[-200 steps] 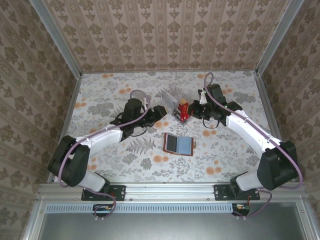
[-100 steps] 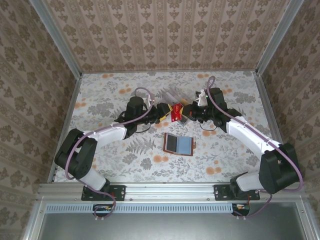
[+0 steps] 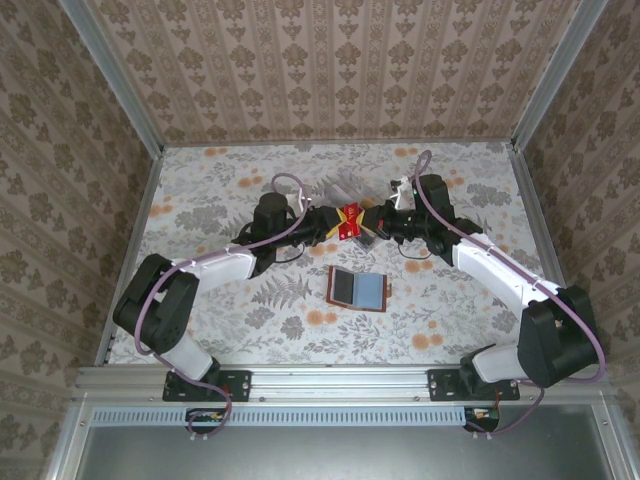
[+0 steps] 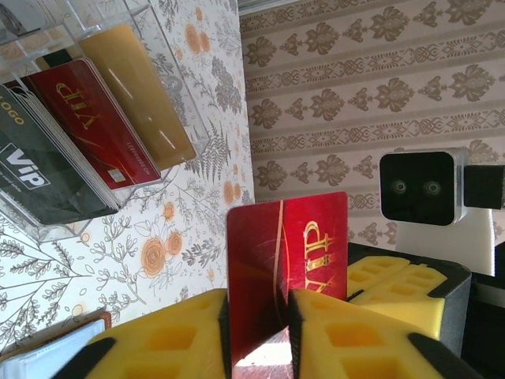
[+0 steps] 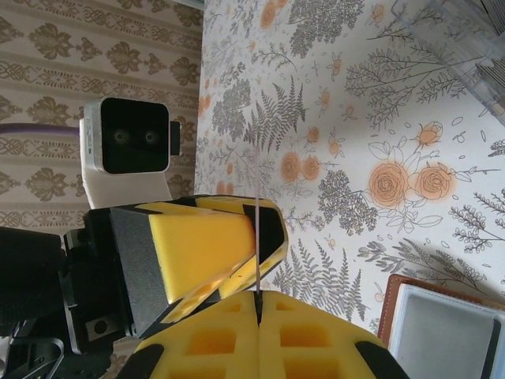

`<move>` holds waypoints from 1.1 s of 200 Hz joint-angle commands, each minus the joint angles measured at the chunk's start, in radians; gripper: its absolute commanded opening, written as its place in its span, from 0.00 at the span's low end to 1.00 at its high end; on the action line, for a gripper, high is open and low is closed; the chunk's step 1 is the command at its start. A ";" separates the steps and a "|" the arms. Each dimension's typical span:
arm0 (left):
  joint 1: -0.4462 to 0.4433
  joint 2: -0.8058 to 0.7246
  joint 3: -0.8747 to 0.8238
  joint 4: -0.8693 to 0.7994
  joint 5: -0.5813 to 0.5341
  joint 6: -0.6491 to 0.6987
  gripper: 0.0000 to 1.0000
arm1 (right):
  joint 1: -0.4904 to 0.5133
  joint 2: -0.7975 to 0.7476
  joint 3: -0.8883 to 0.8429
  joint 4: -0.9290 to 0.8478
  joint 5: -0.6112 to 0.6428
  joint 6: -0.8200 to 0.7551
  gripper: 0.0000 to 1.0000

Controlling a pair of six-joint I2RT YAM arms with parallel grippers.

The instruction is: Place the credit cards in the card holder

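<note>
A red credit card (image 3: 349, 219) with gold VIP lettering hangs above the table between both grippers. My right gripper (image 5: 259, 302) is shut on one end of this card (image 5: 258, 237), which shows edge-on there. My left gripper (image 4: 256, 308) has its jaws a narrow gap apart. The card (image 4: 312, 245) slants across that gap and touches the pads. The card holder (image 3: 358, 290) lies open on the table just in front of the grippers. More credit cards, one red (image 4: 95, 118) and one dark grey (image 4: 39, 174), stand in a clear rack (image 3: 338, 190).
The clear rack (image 4: 177, 130) sits close behind the two grippers and also holds an amber card (image 4: 138, 95). The floral table is walled on three sides. There is free room to the left, to the right and at the front.
The right gripper carried the red card left and a little up. The left gripper came up to it and narrowed its jaws around the card.
</note>
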 commanded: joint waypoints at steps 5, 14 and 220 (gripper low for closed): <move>-0.005 -0.003 -0.003 0.041 0.011 -0.002 0.19 | -0.006 0.007 -0.013 0.026 -0.008 0.009 0.01; -0.005 -0.005 -0.006 0.039 0.008 -0.002 0.16 | -0.007 0.036 -0.014 0.021 -0.006 0.006 0.02; -0.179 -0.073 -0.040 -0.460 -0.229 0.219 0.00 | 0.216 0.081 -0.098 -0.426 0.433 -0.070 0.19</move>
